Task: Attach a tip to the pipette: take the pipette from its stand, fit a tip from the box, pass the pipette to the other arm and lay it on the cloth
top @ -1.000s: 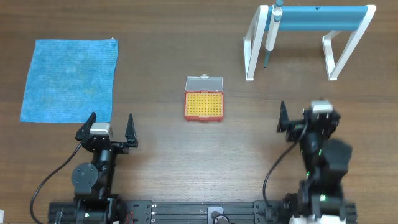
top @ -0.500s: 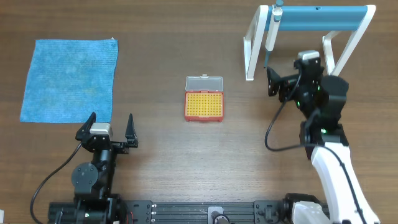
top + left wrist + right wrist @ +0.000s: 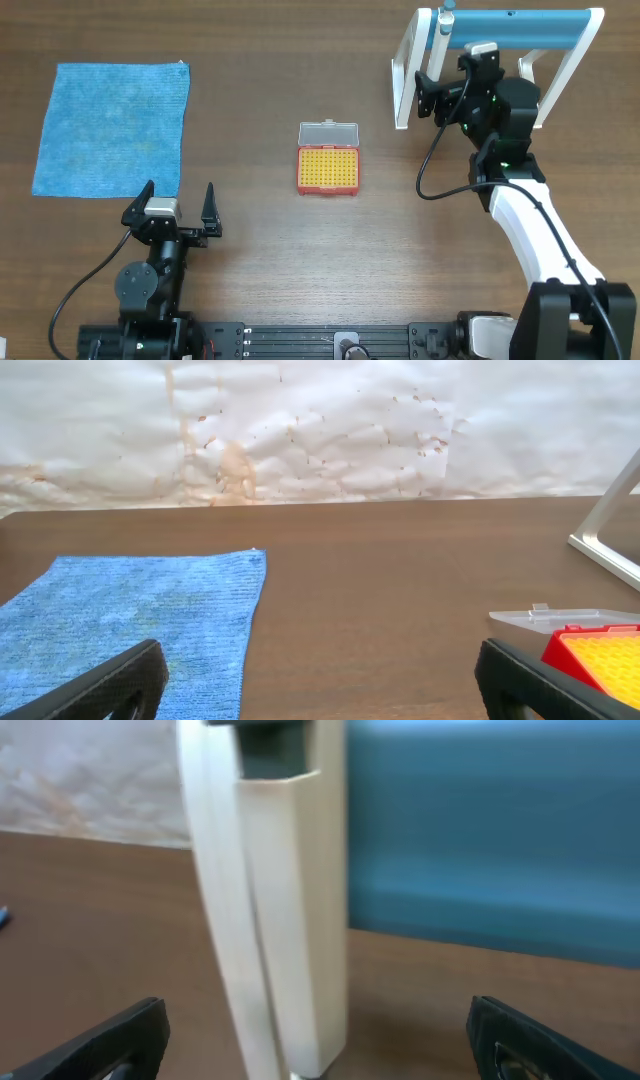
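The left arm (image 3: 150,275) sat folded low and close to its base at the left, elbow tucked, wrist level. The left gripper (image 3: 179,190) pointed away from the base, its jaws spread wide. In the left wrist view the left gripper (image 3: 320,700) showed two dark fingers (image 3: 105,685) far apart with nothing between them.

The right arm (image 3: 535,240) was extended far from its base, its white forearm angled up and inward and its wrist raised. The right gripper (image 3: 470,88) faced forward, away from the base. In the right wrist view the right gripper (image 3: 320,1050) had its jaws parted wide, each dark finger (image 3: 120,1035) at an outer corner, neither pressing on anything.
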Controlling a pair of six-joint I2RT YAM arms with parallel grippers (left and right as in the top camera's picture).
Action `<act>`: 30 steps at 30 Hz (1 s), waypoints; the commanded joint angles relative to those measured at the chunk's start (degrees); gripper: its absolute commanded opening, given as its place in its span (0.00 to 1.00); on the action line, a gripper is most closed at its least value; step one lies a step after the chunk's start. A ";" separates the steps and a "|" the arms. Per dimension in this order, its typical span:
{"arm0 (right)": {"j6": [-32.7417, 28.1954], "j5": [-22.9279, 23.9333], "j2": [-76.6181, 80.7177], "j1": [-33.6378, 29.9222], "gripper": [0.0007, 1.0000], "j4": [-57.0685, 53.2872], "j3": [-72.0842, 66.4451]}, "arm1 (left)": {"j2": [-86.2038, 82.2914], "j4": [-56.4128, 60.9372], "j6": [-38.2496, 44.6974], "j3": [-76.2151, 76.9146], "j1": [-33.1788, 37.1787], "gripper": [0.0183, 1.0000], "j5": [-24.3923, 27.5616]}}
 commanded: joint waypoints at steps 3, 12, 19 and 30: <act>1.90 4.52 2.89 0.15 1.00 3.58 1.38 | 0.04 -0.31 0.72 -0.09 -0.28 1.00 0.85; 2.34 8.61 4.37 0.96 0.97 5.31 1.64 | 0.04 -0.31 0.70 -0.09 -0.28 1.00 0.85; 2.34 10.16 5.75 2.73 0.96 6.19 1.73 | 0.04 -0.31 0.70 -0.09 -0.28 1.00 0.85; 2.73 12.74 6.34 2.84 0.93 7.65 1.75 | 0.04 -0.31 0.72 -0.09 -0.28 1.00 0.85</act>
